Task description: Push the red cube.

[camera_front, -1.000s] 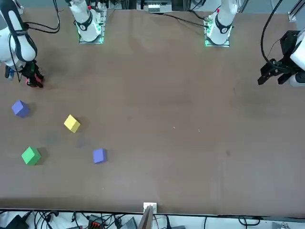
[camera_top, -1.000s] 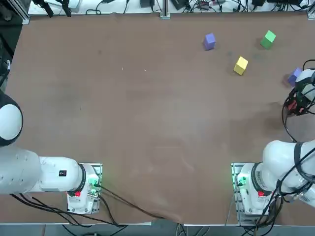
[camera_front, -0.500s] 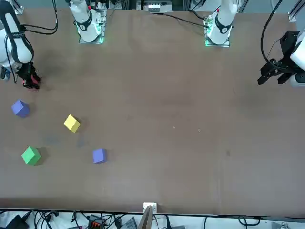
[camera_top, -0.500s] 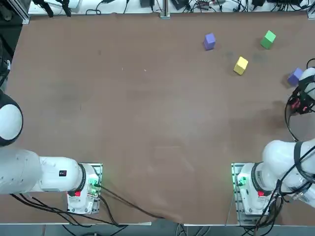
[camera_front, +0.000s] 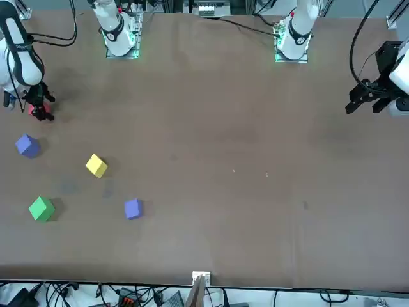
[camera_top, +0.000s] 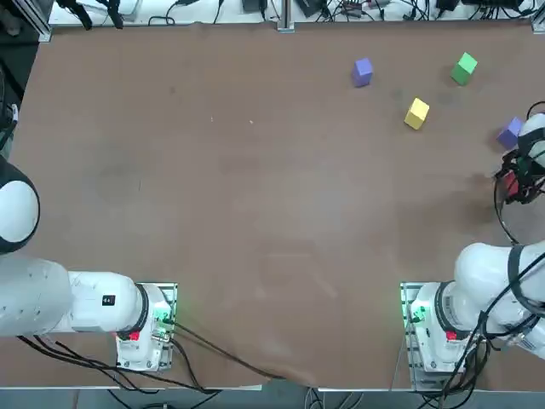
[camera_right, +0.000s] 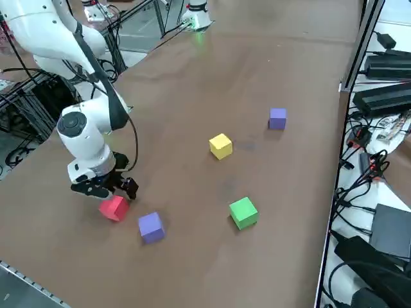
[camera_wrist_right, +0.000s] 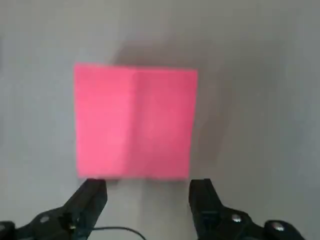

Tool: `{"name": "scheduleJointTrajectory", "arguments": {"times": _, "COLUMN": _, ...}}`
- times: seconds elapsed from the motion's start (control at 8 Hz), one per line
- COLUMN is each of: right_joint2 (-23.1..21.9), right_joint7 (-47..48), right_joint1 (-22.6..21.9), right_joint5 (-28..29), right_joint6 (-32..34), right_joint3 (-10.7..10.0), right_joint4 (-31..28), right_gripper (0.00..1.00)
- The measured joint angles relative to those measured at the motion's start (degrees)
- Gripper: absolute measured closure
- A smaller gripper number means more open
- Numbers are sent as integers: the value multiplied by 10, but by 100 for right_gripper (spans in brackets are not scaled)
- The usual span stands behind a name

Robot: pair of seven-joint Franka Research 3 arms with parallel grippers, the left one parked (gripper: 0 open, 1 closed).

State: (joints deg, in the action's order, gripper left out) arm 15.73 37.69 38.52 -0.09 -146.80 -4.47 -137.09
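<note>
Broad brown matte worktop (camera_top: 255, 187), flat, bare over most of its surface, all small things gathered toward one corner on the robot's right, far side.

White jointed right arm (camera_right: 83, 135), bent down over that corner, black cable looped along it.

Black two-finger right gripper (camera_right: 106, 188) at the arm's end, pointing down just above the worktop, right beside the small solid bright red cube (camera_right: 114, 208) with matte faces. Fingers (camera_wrist_right: 92, 197) spread apart, seen from the wrist view, tips standing at the near edge of the red cube's (camera_wrist_right: 135, 122) top face, one toward each corner. Nothing held between them. Contact with the cube hard to judge; tips look level with its edge rather than around its sides.

Red cube (camera_front: 41, 112) flat on the worktop near the edge on the robot's right, partly hidden under the gripper (camera_top: 518, 181) in the top view.

Other cubes, all the same size as the red one, placed from it:
- Purple matte cube (camera_right: 151, 226), just beside the red cube, on its far side from the robot, not touching.
- Green matte cube (camera_right: 243, 212), farther out, well apart, toward the worktop's far edge.
- Yellow matte cube (camera_right: 220, 145), well apart, inward from the green one.
- Second purple matte cube (camera_right: 277, 118), farthest from the red cube, beyond the yellow one.
</note>
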Motion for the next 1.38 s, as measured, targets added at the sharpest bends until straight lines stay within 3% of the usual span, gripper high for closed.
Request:
{"name": "scheduleJointTrajectory", "arguments": {"times": 0.25, "right_joint2": -57, "right_joint7": -7, "right_joint1": -28, "right_joint5": -1, "right_joint6": 110, "right_joint3": 4, "right_joint4": 9, "right_gripper": 0}}
{"name": "scheduleJointTrajectory", "arguments": {"times": 0.62, "right_joint2": -153, "right_joint7": -15, "right_joint1": -125, "right_joint5": -1, "right_joint6": 252, "right_joint3": 8, "right_joint4": 50, "right_gripper": 0}}
{"name": "scheduleJointTrajectory", "arguments": {"times": 1.0, "right_joint2": -175, "right_joint7": -106, "right_joint1": -216, "right_joint5": -1, "right_joint6": 400, "right_joint3": 10, "right_joint4": 174, "right_gripper": 0}}
{"name": "scheduleJointTrajectory", "arguments": {"times": 1.38, "right_joint2": -174, "right_joint7": -295, "right_joint1": -269, "right_joint5": -1, "right_joint6": 450, "right_joint3": 10, "right_joint4": 259, "right_gripper": 0}}
